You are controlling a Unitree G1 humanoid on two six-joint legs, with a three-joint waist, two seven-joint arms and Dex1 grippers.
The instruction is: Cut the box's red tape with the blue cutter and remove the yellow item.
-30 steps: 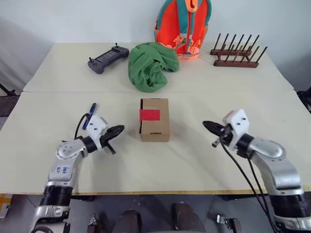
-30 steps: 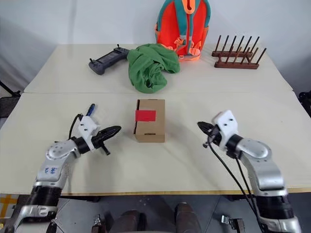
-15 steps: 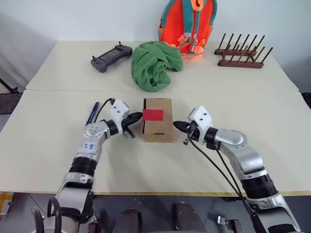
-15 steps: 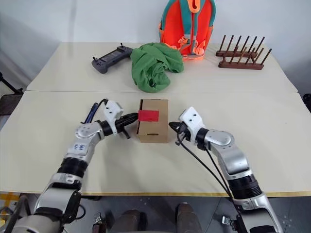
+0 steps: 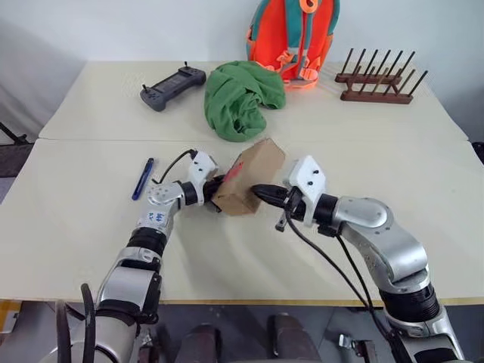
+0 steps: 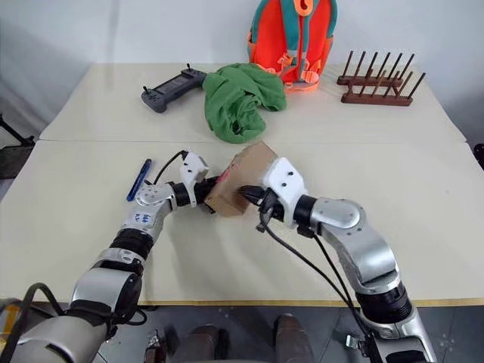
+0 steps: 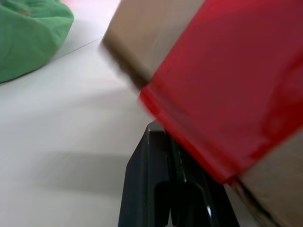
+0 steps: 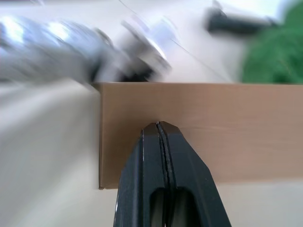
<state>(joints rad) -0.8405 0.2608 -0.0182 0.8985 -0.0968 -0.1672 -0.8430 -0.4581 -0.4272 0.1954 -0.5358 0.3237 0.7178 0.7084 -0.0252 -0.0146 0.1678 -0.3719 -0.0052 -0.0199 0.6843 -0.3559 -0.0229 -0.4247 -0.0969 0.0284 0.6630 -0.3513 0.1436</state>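
Setting: a pale desk (image 5: 68,227) made of two tops pushed together against a white wall, seen from above.
Background: upper part of the frame holds a dark game controller (image 5: 172,78), a green cloth (image 5: 240,100), an orange backpack (image 5: 293,36) and a wooden rack (image 5: 376,79).
Box: the box (image 5: 249,185) sits at centre frame, tipped onto one edge with its taped top turned toward the left of the picture.
Red tape: the red tape (image 7: 227,90) is uncut and faces the left end effector.
Left end effector: the left end effector (image 5: 214,187) is closed with nothing between its fingers, tips against the box's left side.
Right end effector: the right end effector (image 5: 261,192) is closed too, empty, pressing the box's right wall.
Change: a second ago the box lay flat and both arms were well apart from it; now they pinch it between them and it is tilted.
Cutter: the blue cutter (image 5: 142,178) lies untouched at centre left.
Meaning: probably repositioning only; cutting has not begun and the yellow item is presumably inside.
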